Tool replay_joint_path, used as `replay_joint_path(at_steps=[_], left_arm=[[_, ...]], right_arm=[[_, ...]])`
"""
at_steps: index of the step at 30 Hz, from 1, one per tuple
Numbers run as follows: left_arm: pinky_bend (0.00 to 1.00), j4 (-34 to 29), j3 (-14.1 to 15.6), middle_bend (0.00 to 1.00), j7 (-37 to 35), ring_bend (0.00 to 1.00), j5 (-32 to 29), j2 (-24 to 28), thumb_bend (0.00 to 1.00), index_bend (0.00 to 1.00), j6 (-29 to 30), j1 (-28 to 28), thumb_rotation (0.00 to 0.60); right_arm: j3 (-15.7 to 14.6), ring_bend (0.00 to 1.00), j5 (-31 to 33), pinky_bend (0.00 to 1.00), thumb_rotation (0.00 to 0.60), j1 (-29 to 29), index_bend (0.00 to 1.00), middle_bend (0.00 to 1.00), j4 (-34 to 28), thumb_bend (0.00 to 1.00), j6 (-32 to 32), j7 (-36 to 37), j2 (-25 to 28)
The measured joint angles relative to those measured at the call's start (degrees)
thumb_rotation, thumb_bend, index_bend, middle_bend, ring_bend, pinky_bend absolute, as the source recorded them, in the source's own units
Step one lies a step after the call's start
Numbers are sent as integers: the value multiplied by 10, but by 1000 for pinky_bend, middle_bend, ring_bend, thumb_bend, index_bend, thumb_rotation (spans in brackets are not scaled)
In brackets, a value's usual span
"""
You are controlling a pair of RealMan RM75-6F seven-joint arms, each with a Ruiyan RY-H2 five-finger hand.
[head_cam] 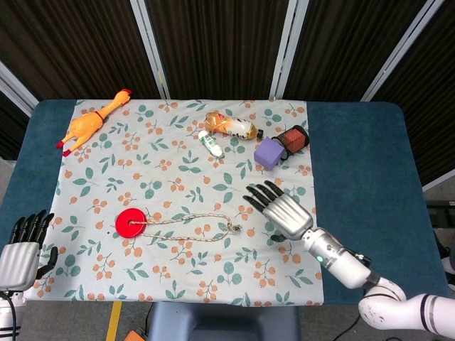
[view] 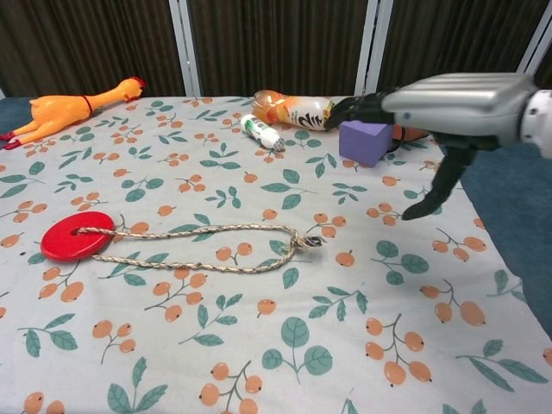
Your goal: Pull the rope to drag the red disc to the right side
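Observation:
The red disc (head_cam: 130, 224) (view: 78, 235) lies flat on the floral cloth at the left. A looped tan rope (head_cam: 192, 229) (view: 207, 247) runs from its hole rightward to a knot with frayed ends (head_cam: 233, 229) (view: 308, 242). My right hand (head_cam: 281, 209) (view: 448, 108) hovers open above the cloth, palm down with fingers spread, just right of the rope's end and not touching it. My left hand (head_cam: 21, 245) hovers open at the table's front left corner, seen only in the head view.
At the back of the cloth lie a rubber chicken (head_cam: 91, 124) (view: 69, 108), a drink bottle (head_cam: 231, 126) (view: 297, 110), a small white tube (head_cam: 210, 143) (view: 261, 132), a purple cube (head_cam: 269, 152) (view: 365, 138) and a dark red-mesh object (head_cam: 293, 137). Bare blue table (head_cam: 362, 163) flanks the cloth.

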Motion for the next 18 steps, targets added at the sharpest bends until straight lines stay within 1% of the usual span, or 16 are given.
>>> replay_joint_path(at_steps=[4, 7, 13, 18], left_arm=[[36, 9, 0, 21, -7, 0, -2, -2, 527, 0, -1, 2, 592], [36, 14, 0, 22, -10, 0, -4, -4, 528, 0, 0, 5, 592], [36, 21, 0, 21, -15, 0, -6, -6, 527, 0, 3, 8, 594], [34, 27, -2, 21, -21, 0, -10, -8, 526, 0, 3, 11, 593]], right_arm=[[-4, 0, 89, 0, 600, 57, 0, 0, 3, 0, -45, -50, -32], [-16, 0, 145, 0, 600, 91, 0, 0, 13, 0, -55, -91, -58], [-50, 0, 241, 0, 600, 150, 0, 0, 41, 0, -55, -148, -94], [-79, 0, 292, 0, 600, 184, 4, 0, 53, 0, -40, -174, -116]])
